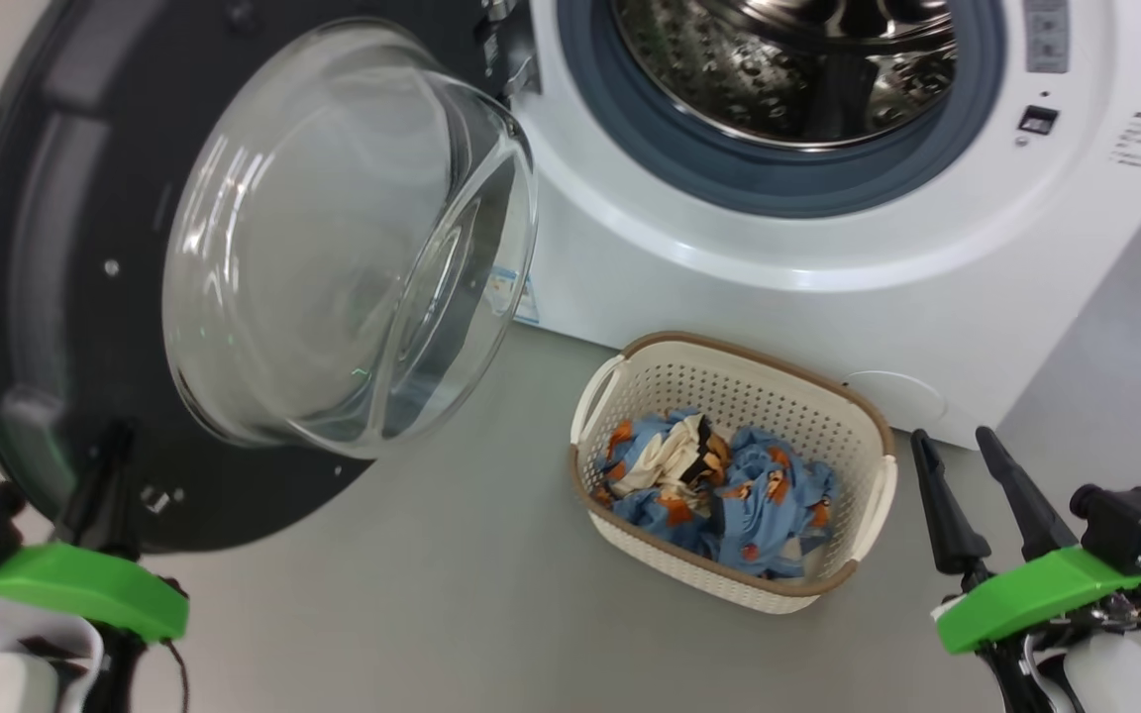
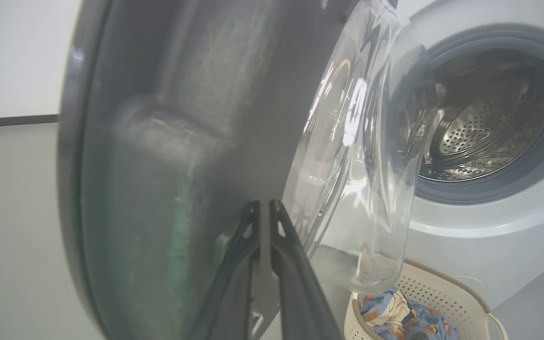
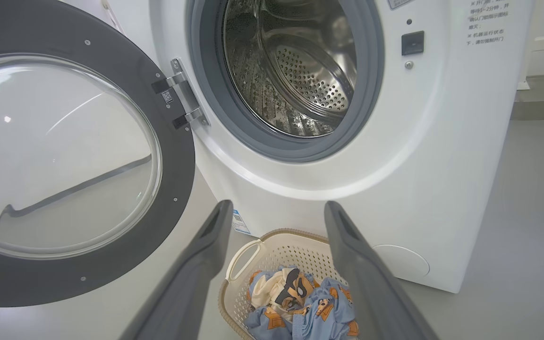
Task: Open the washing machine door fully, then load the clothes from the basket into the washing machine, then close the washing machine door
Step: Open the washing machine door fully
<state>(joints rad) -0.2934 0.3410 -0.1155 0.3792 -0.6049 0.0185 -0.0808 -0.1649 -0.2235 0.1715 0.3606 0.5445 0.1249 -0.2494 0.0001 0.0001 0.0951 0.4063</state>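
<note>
The washing machine door [image 1: 65, 248] stands swung open to the left, its black rim and glass bowl [image 1: 333, 248] facing me. My left gripper [image 1: 113, 441] is shut, with its tips against the lower inner rim of the door [image 2: 158, 165]; in the left wrist view its gripper [image 2: 263, 204] holds nothing. The washing machine [image 1: 729, 297] shows its bare steel drum [image 1: 788, 59]. The basket [image 1: 858, 416] sits on the floor before it, holding the light-blue, cream and black clothes [image 1: 729, 485]. My right gripper [image 1: 949, 436] hangs open to the right of the basket [image 3: 276, 233].
Grey floor [image 1: 432, 594] spreads between door and basket. The door's hinge [image 3: 182, 99] sits at the left of the grey gasket [image 3: 300, 151]. A round white cover [image 1: 892, 396] lies low on the machine's front, just behind the basket.
</note>
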